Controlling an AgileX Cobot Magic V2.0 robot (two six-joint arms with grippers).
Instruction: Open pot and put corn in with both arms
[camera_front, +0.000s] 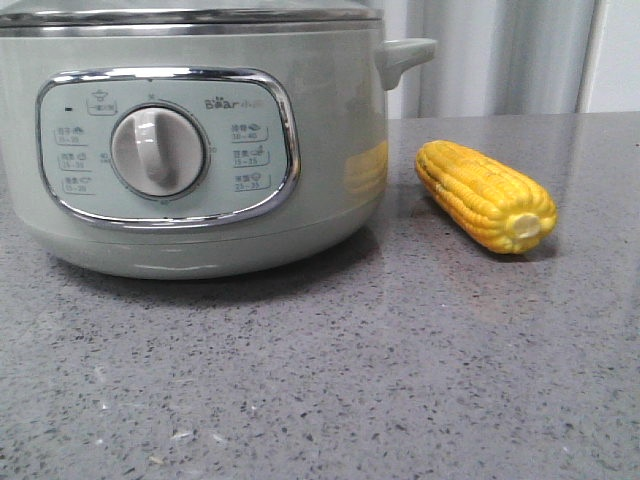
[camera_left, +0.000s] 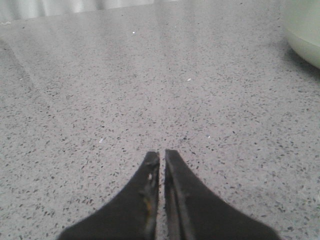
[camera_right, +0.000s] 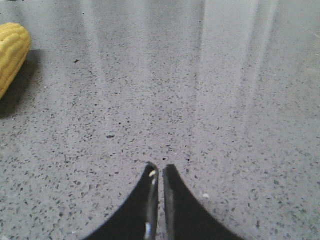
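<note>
Two closed, empty grippers are seen low over a speckled grey countertop (camera_front: 400, 380).

The left gripper (camera_left: 162, 155) and right gripper (camera_right: 158, 167) are each pinched nearly shut, with nothing held. The lidded pot (camera_front: 190, 140) is seen well ahead of the left gripper; the corn (camera_front: 485, 195) is laid beside the pot, apart from the right gripper.

One pot (camera_front: 200, 140), one corn (camera_front: 485, 195), two hands.

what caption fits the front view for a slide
Lidded sage-green pot on a grey speckled table, corn lying apart to its right.
</note>
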